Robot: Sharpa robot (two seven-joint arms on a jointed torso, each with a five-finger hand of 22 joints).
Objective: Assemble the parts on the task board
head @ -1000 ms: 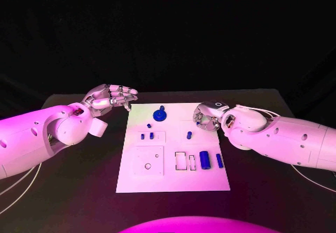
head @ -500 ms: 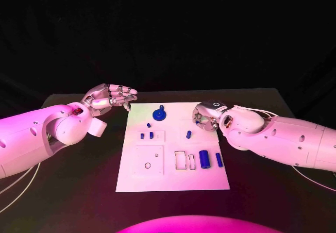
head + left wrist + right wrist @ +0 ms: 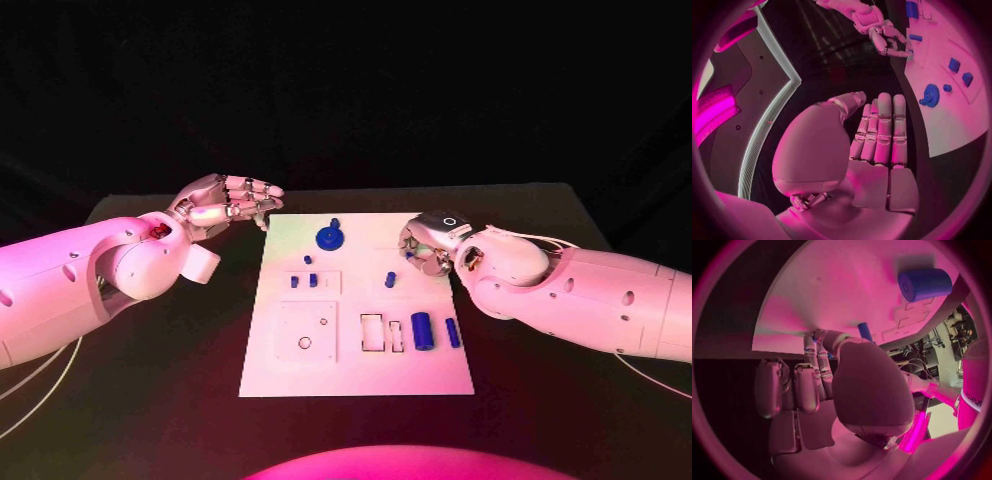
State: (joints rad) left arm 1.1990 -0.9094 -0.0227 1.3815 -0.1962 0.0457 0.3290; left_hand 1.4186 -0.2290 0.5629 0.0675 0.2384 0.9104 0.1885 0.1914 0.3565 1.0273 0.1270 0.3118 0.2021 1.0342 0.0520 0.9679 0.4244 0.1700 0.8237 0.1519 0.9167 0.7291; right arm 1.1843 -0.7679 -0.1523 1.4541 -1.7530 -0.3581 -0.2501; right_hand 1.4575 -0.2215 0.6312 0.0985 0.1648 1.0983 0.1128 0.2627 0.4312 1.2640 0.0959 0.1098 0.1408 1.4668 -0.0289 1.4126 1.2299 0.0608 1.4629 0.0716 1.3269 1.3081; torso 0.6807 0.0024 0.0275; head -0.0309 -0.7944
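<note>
Task board, assembly barely begun: most parts lie loose.

Near to far: large blue cylinder [image 3: 421, 329] and slim blue bar [image 3: 451, 331] beside open slots [image 3: 382, 332]; small peg [image 3: 389, 279] just by the right hand [image 3: 427, 246], whether it grips anything I cannot tell; round knob [image 3: 330, 237] between hands; left hand [image 3: 231, 204] empty, fingers straight, just off the white task board [image 3: 361, 375] on the counter [image 3: 144, 400].

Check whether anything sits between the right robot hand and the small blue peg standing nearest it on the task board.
Nothing visible does. The right robot hand hovers over the task board's right edge, and only bare board lies between it and the small blue peg.
</note>
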